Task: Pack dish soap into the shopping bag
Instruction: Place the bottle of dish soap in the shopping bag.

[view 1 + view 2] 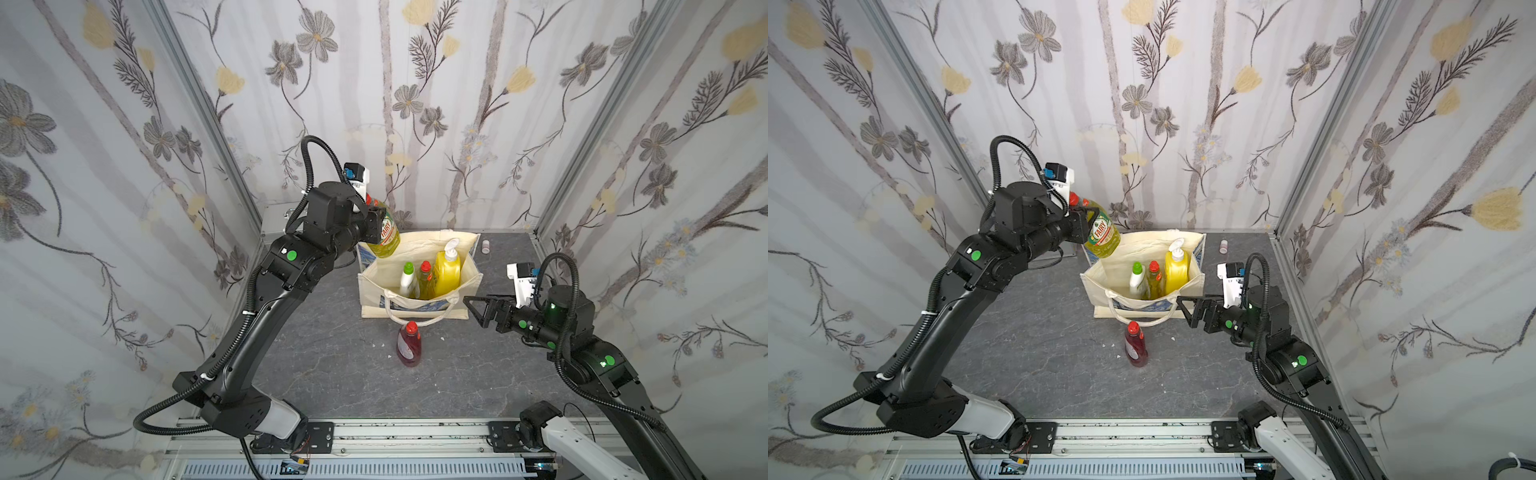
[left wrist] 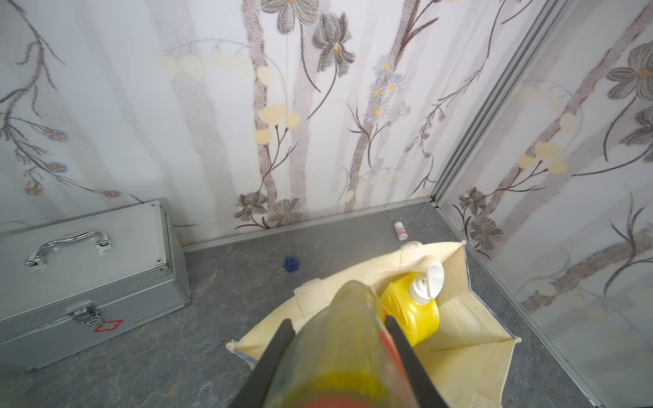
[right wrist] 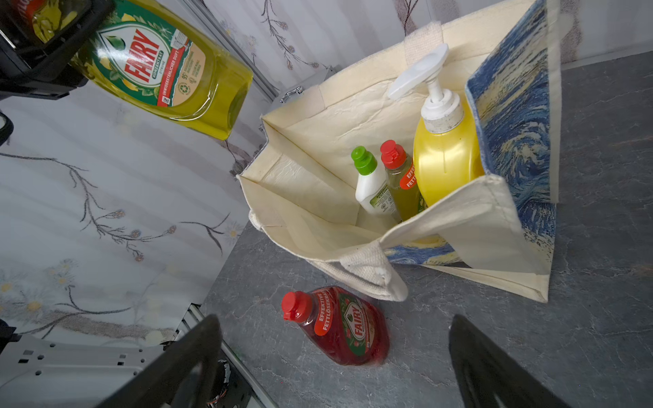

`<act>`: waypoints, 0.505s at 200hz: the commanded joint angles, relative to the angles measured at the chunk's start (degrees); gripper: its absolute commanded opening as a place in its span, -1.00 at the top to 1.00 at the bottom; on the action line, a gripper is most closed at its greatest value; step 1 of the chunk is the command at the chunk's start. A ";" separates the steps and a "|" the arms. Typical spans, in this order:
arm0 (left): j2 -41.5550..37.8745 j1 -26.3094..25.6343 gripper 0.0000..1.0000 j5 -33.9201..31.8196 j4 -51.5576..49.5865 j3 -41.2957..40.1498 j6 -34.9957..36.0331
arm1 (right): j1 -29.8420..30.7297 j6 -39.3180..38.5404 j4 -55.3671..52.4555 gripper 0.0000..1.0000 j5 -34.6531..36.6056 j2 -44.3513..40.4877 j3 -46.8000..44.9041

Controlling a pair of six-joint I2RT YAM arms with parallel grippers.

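My left gripper (image 1: 376, 222) (image 2: 338, 319) is shut on a yellow-green dish soap bottle (image 1: 384, 235) (image 3: 166, 70), held tilted above the left back corner of the shopping bag (image 1: 419, 245) (image 3: 318, 169). The bag stands open at mid table. Inside it stand a white green-capped bottle (image 1: 407, 278), a red-capped yellow-green bottle (image 1: 424, 278) and a big yellow pump bottle (image 1: 447, 268) (image 2: 410, 311). A red dish soap bottle (image 1: 408, 345) (image 3: 342, 328) stands on the table in front of the bag. My right gripper (image 1: 473, 311) (image 3: 334, 318) hangs open and empty to the bag's right.
A silver metal case (image 2: 88, 268) sits at the back left by the wall. A small white vial (image 1: 485, 246) lies behind the bag on the right, and a small blue piece (image 2: 291, 264) on the table to its left. Flowered walls close in three sides.
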 commanded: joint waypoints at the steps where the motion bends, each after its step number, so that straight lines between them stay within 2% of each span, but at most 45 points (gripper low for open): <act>1: 1.82 -2.28 0.51 -3.15 8.40 1.67 -0.99 | -0.22 -0.85 0.46 -1.00 0.63 -0.18 -0.19; 47: 5.01 -7.97 0.50 -11.68 9.57 0.11 -0.37 | -0.93 -1.59 -0.69 -1.00 0.52 -0.54 0.25; 101: 6.19 -8.99 0.50 -18.64 9.72 -4.56 -0.22 | -1.26 -1.14 -2.82 -1.00 1.38 -2.46 -0.05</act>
